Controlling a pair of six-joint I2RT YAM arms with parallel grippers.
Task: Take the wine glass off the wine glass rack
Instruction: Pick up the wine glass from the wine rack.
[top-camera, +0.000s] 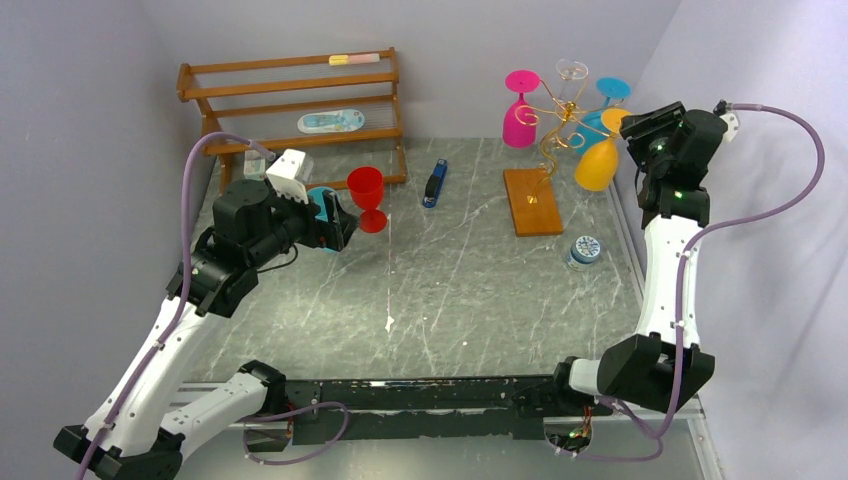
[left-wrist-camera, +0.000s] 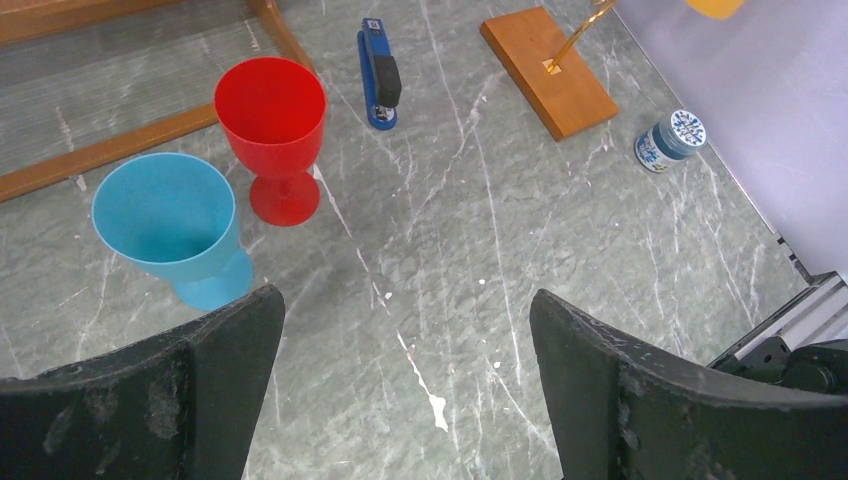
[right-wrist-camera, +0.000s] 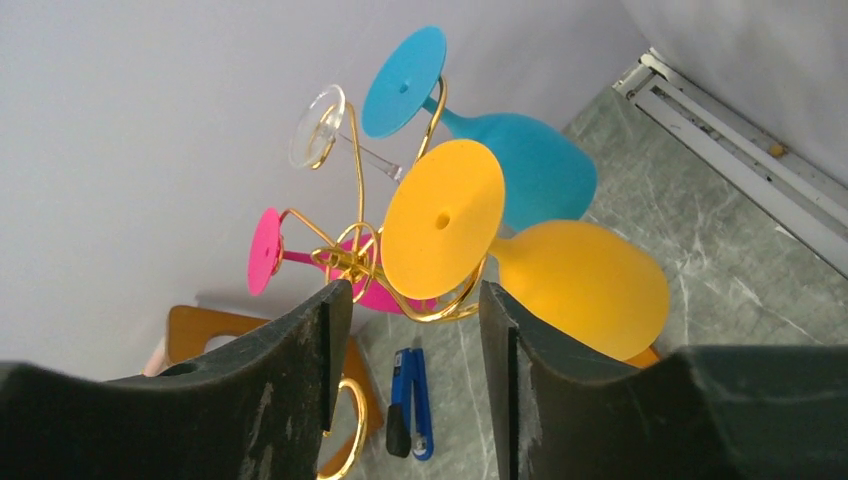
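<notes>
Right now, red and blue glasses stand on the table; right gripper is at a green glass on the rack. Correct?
Not green: the right wrist view shows the right gripper at an orange glass on the rack. The rest holds.

Red glass (left-wrist-camera: 270, 110) beside blue glass (left-wrist-camera: 165, 215)

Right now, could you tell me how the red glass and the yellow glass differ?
The red glass stands upright on the table; the yellow glass hangs upside down from the gold rack. The red glass flares straight; the yellow glass has a rounded bowl. Both are opaque, stemmed.
</notes>
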